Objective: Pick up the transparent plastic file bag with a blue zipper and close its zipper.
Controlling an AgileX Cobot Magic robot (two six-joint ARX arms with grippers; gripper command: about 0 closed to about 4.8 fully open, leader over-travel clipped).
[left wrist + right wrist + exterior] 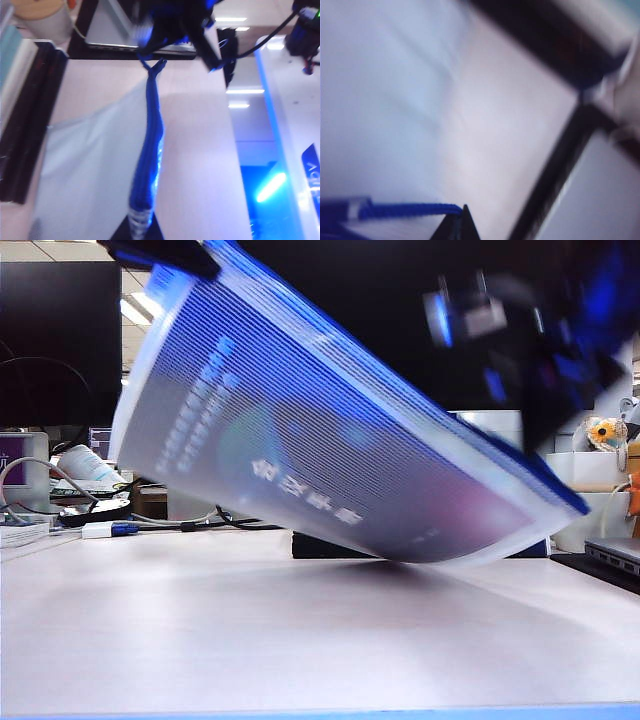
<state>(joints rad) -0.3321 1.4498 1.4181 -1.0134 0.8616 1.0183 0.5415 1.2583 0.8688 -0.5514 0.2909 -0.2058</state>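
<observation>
Both pincers clamped on file bag (330, 430), lifted tilted above worktop (300, 640): left pincer (160, 255) far-left corner, right pincer (530, 350) on zipper's pull cord.

Right gripper (540, 360): black, blocky, blurred, with blue-lit patches and a pale square part near its top. In the left wrist view a black cable (265, 37) runs off it. Left gripper (141, 231): black finger tips, pointed. Right wrist view shows a black pointed tip.
</observation>
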